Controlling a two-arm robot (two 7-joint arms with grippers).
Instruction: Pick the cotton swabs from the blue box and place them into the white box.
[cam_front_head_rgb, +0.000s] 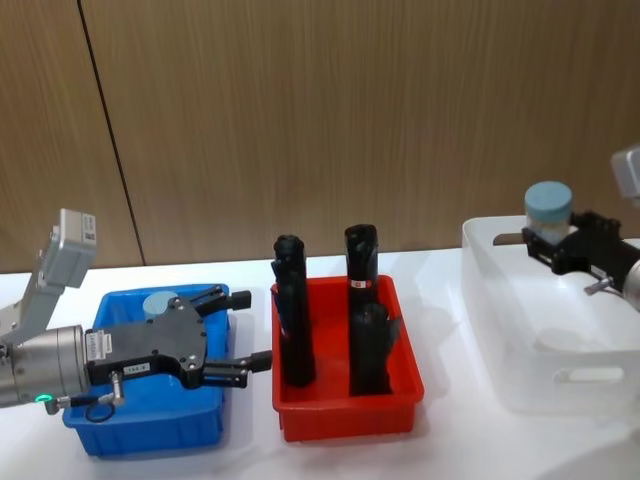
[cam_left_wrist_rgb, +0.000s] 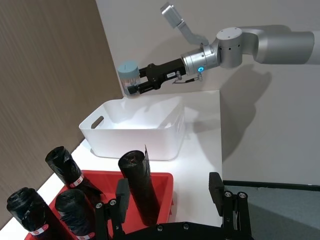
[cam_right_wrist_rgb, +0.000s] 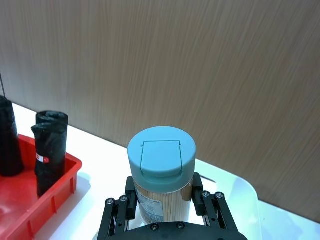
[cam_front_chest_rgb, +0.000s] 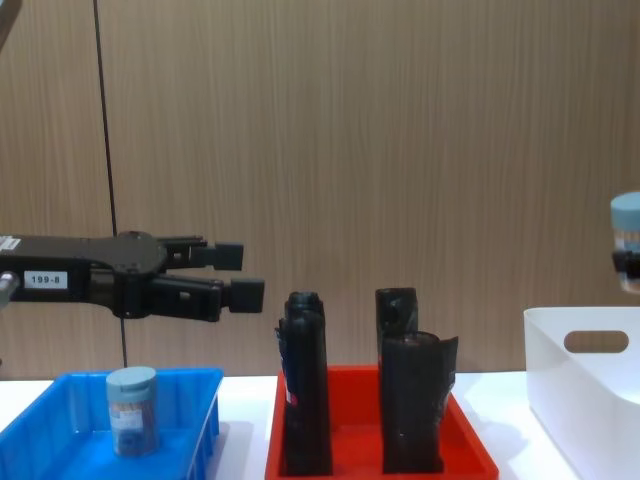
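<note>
One cotton swab jar (cam_front_chest_rgb: 131, 410) with a pale blue lid stands upright in the blue box (cam_front_chest_rgb: 60, 390); its lid (cam_front_head_rgb: 158, 302) peeks out behind my left arm. My left gripper (cam_front_head_rgb: 245, 330) hovers open above the blue box's right side with nothing between its fingers (cam_front_chest_rgb: 245, 293). A second cotton swab jar (cam_front_head_rgb: 548, 212) is held upright in the air over the white box (cam_front_head_rgb: 500, 300). My right gripper (cam_front_head_rgb: 550, 242) is shut on its body. In the right wrist view, the jar (cam_right_wrist_rgb: 161, 172) sits between the fingers (cam_right_wrist_rgb: 129, 200).
Between the two boxes stands a red tray (cam_front_head_rgb: 345, 405) holding four tall black rolls (cam_front_head_rgb: 292, 320). The white box (cam_left_wrist_rgb: 135, 131) has an oval handle cutout and sits at the table's right end. A wooden wall runs close behind.
</note>
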